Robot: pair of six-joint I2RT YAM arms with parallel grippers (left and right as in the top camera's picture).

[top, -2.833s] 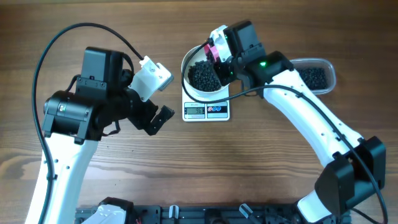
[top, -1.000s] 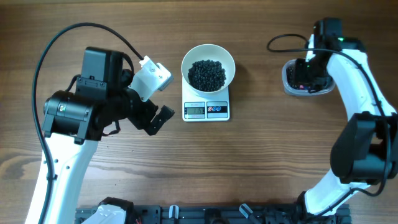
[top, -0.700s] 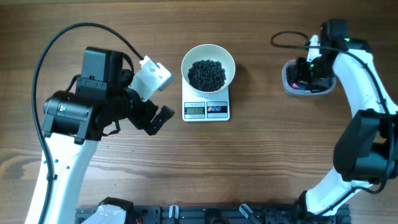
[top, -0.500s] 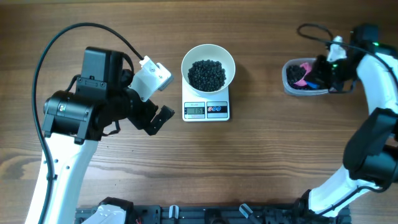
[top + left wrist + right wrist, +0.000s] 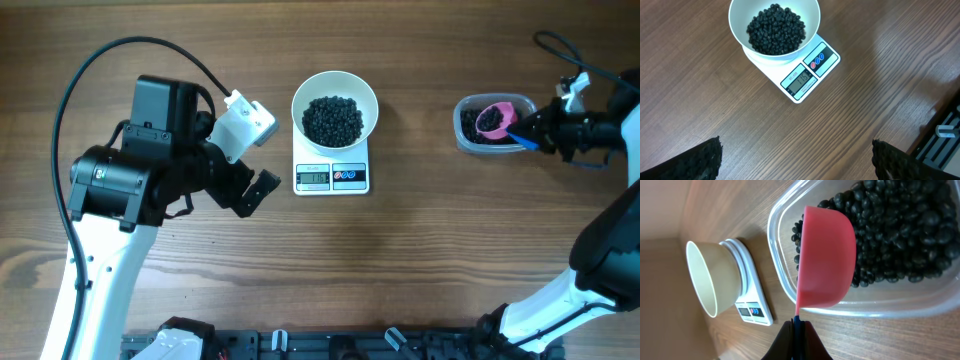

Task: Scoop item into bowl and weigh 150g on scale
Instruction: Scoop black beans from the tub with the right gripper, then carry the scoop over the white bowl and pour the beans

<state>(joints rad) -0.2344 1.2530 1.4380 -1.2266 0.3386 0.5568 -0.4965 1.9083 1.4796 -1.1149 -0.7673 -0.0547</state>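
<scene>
Right jaws pinching the pink scoop (image 5: pixel 825 260) by its handle over the tub (image 5: pixel 780 275), left jaws wide open on my end; scale (image 5: pixel 812 75) reads 115, I think.

- Brown wooden surface (image 5: pixel 400 260): visible grain, low sheen.
- Round white bowl (image 5: pixel 812 15): smooth, faintly glossy (plastic or ceramic, cannot tell).
- Tiny black beads (image 5: pixel 774 29): glossy.
- White rectangular scale (image 5: pixel 807 72): smooth plastic, grey display.
- Clear plastic tub (image 5: pixel 782 265): shiny, see-through.
- Small pink plastic scoop (image 5: pixel 825 260): smooth, matt.
- Left claw (image 5: pixel 795 162): black pads (image 5: pixel 702 162), rough and grainy.
</scene>
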